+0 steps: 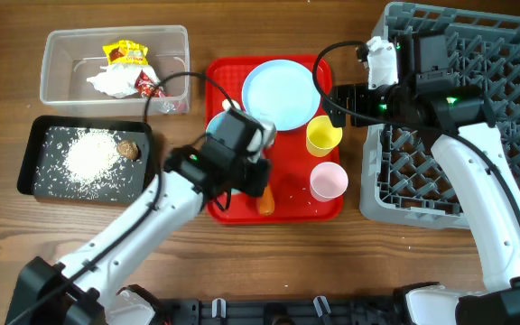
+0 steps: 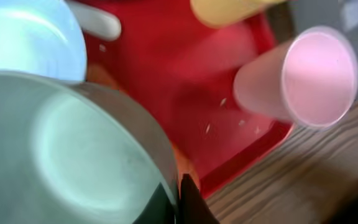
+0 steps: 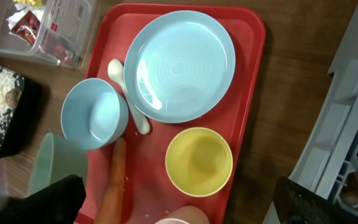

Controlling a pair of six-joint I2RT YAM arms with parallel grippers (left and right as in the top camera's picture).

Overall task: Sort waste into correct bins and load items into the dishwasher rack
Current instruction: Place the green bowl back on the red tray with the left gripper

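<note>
pale plastic filled my left wrist view: the left gripper point(image 1: 246, 167) was pinched narrow on the rim of a pale bowl point(image 2: 73, 149). one dark fingertip point(image 2: 190, 202) sat at its edge, and the bowl was tilted with its smooth hollow toward the camera. the right gripper point(image 1: 332, 101) hung spread wide over the right edge of the tray point(image 3: 253, 74), holding nothing. the glossy red tray carried a round plate point(image 3: 182, 62), a blue bowl point(image 3: 95, 115), a white spoon point(image 3: 129, 99) between them, a yellow cup point(image 3: 199, 160), a pink cup point(image 1: 329, 181) and a carrot point(image 3: 114, 180) just beside the blue bowl. the grid rack point(image 1: 513, 72) stood just right of the tray. the clear bin point(image 1: 61, 54) and black bin point(image 1: 39, 135) lay left, and wood table point(image 1: 377, 262) ran along the near side.
</note>
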